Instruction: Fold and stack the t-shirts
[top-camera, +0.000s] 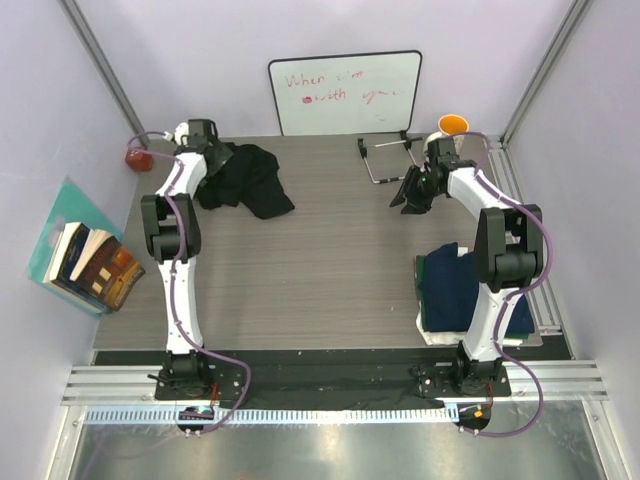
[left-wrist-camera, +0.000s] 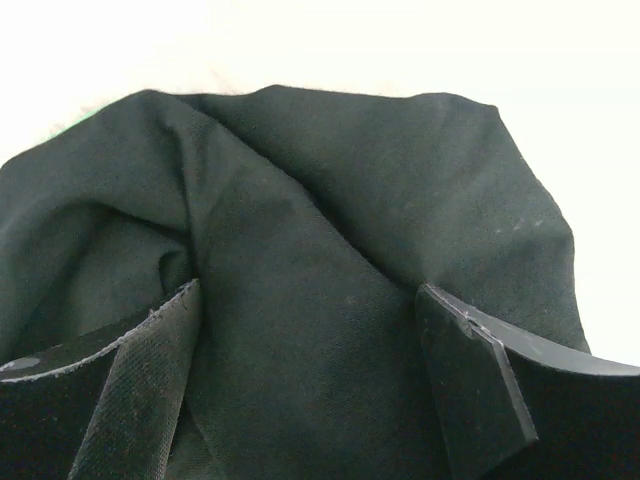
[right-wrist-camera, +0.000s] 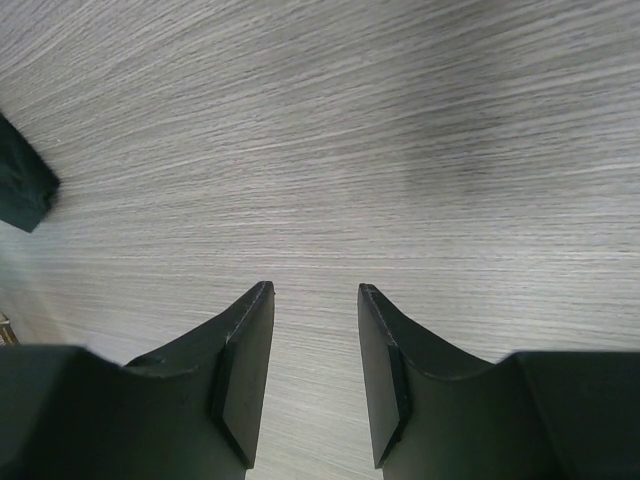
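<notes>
Only the left wrist view shows the left hand (left-wrist-camera: 308, 300) wide open, black t-shirt (left-wrist-camera: 330, 180) bunched between its fingers (left-wrist-camera: 150, 380). The right hand (right-wrist-camera: 315, 290) gapes empty above tabletop (right-wrist-camera: 350, 150); overhead, folded t-shirts (top-camera: 450, 285) lie nearer the arm bases.

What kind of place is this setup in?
Probably a robotics lab test cell, not a home: plain walls box in a wood-grain table, the left arm and right arm are bolted to a metal rail, and a whiteboard leans at the back.

Matt black cloth t-shirt (left-wrist-camera: 330, 230), wood-grain table (right-wrist-camera: 350, 130)
</notes>
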